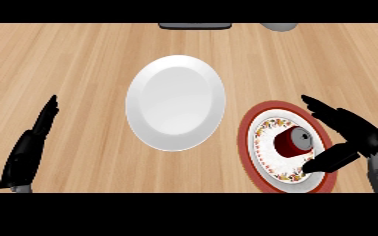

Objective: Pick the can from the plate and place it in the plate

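A red can with a grey lid stands upright on a patterned plate with a red rim at the lower right. An empty white plate sits in the middle of the counter. My right hand is just right of the can, open, its fingers stretched above it and its thumb below, not touching it. Over at the lower left edge my left hand rests open, fingers pointing up.
The wooden counter fills the view. A dark flat object and a grey rounded object sit at the far edge, partly cut off.
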### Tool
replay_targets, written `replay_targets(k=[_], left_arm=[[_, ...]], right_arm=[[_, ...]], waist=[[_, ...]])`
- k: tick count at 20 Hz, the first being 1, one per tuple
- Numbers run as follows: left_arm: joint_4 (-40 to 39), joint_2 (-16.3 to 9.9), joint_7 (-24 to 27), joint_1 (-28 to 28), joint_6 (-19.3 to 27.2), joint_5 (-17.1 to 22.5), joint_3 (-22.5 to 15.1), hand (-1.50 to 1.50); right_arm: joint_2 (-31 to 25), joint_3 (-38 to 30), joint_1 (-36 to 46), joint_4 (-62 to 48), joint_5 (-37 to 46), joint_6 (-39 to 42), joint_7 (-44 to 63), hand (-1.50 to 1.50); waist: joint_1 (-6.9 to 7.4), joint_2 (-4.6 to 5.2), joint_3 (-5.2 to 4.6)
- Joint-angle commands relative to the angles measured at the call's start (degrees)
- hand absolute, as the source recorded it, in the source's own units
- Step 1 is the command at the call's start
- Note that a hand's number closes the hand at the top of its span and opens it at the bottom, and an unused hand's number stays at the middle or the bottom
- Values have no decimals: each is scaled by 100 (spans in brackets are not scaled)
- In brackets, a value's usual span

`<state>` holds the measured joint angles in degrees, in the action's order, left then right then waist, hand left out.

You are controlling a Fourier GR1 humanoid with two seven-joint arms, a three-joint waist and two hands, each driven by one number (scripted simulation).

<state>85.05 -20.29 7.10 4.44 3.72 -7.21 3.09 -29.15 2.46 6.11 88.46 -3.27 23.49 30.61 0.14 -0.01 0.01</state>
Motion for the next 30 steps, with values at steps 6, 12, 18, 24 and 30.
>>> replay_targets(k=[6,12,18,24,30], left_arm=[[186,59,-27,72,-304,-87,301,0],[-85,178,-23,-204,-433,-294,526,0],[27,417,35,-309,-379,-467,55,0],[18,447,46,-602,-487,-456,-65,0],[23,484,10,-553,-422,-470,-32,0]], right_arm=[[685,-118,-128,-342,729,-114,-843,150],[893,-267,-384,206,962,38,-732,150],[-261,274,1517,-1061,2252,530,-1855,150],[-864,851,2459,-1827,3534,118,-3028,150],[-616,523,3054,-3128,3929,-1424,-4353,150]], waist=[[-2,-2,1],[-22,-3,-1],[544,155,22],[780,260,37],[660,223,42]])
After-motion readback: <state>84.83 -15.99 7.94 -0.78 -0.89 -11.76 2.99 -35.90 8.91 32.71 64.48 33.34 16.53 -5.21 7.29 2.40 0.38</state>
